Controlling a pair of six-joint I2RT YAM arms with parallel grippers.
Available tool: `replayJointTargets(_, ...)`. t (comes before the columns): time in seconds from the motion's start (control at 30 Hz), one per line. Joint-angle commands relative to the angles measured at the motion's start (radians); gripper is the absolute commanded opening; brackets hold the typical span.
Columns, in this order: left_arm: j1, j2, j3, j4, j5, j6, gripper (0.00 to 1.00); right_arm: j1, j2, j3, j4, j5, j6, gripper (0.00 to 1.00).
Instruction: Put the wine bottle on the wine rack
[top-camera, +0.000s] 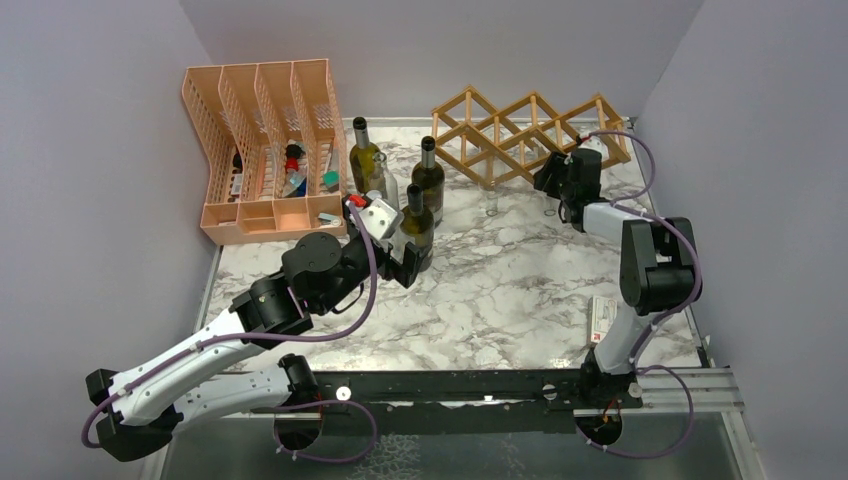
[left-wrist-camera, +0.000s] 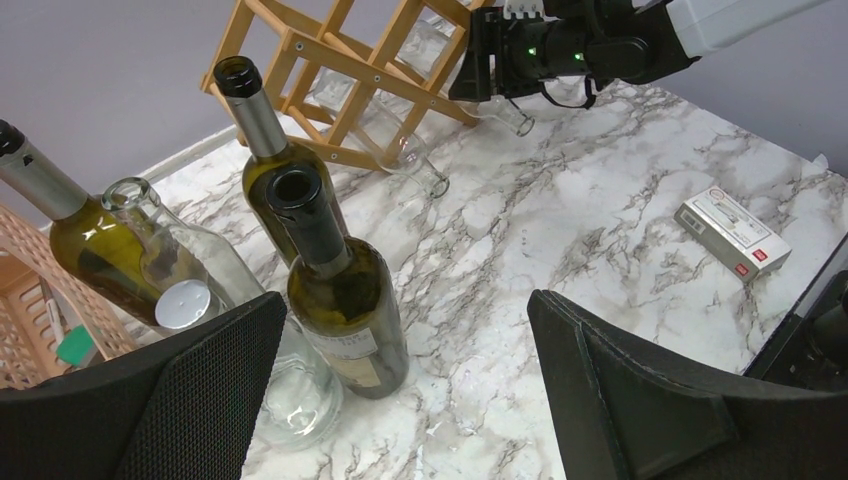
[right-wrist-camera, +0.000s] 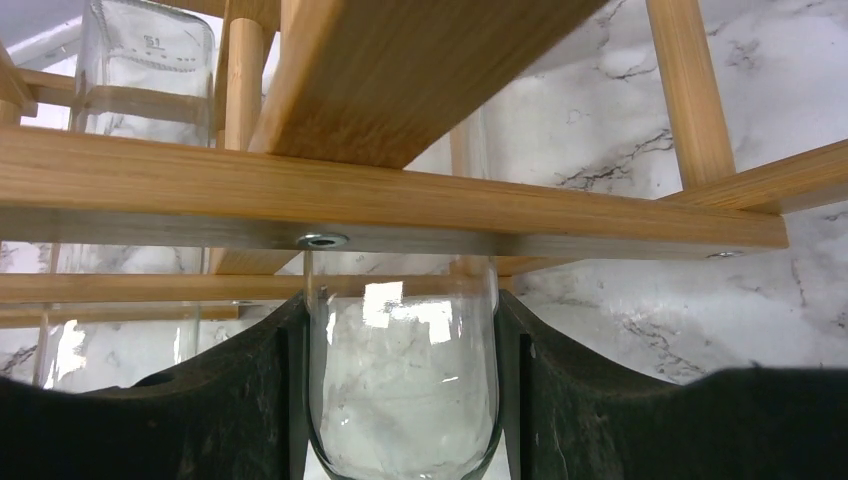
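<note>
1. Top view: the wine rack (top-camera: 520, 130) sits at the table's 1 o'clock, near the back wall, and the peach file organizer (top-camera: 262, 150) sits at 10 o'clock. The right gripper (top-camera: 556, 178) is pushed up to the rack's 4 o'clock end. What it holds is too transparent to make out from here. The left gripper (top-camera: 405, 250) sits at 7 o'clock of a dark green bottle (top-camera: 418, 228), the nearest of the upright bottles.

2. Left wrist: the jaws are spread wide with nothing between them. The dark green bottle stands upright just ahead, toward 11 o'clock of the gap and untouched. The gripper is probably lined up this way for a grasp around its body. A small box (left-wrist-camera: 732, 232) lies well apart at 3 o'clock.

3. Right wrist: the jaws are half closed, with both pads pressed on a clear glass bottle (right-wrist-camera: 400, 400) just under a rack slat. It seems to be held steady while it seats in a cell. A second clear bottle (right-wrist-camera: 140, 80) rests in the rack at 11 o'clock.
</note>
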Motion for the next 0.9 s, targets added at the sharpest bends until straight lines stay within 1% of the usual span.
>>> replayJointTargets(0.0,-0.002,-0.003,0.004,0.011,0.012,0.014,0.99,-0.002,0.027,0.069,0.076,-0.005,-0.041,0.30)
replayJointTargets(0.07,-0.002,-0.002,0.000,0.012,0.011,0.016,0.99,-0.002,0.037,0.082,0.063,0.014,-0.046,0.40)
replayJointTargets(0.17,-0.002,0.001,-0.001,0.013,0.010,0.017,0.99,-0.002,0.047,0.093,0.052,0.031,-0.056,0.51)
replayJointTargets(0.27,-0.001,0.003,-0.002,0.013,0.008,0.019,0.99,-0.002,0.048,0.091,0.049,0.047,-0.062,0.64)
replayJointTargets(0.37,-0.003,0.001,-0.003,0.013,0.009,0.021,0.99,-0.002,0.029,0.075,0.058,0.056,-0.068,0.72)
replayJointTargets(0.6,-0.002,0.002,-0.004,0.013,0.006,0.020,0.99,-0.003,-0.048,0.044,0.030,0.086,-0.085,0.82)
replayJointTargets(0.7,-0.002,0.000,-0.004,0.013,0.006,0.017,0.99,-0.002,-0.098,0.032,-0.025,0.100,-0.088,0.83)
replayJointTargets(0.87,-0.002,-0.001,-0.003,0.014,0.000,0.008,0.99,-0.002,-0.194,0.020,-0.164,0.121,-0.082,0.84)
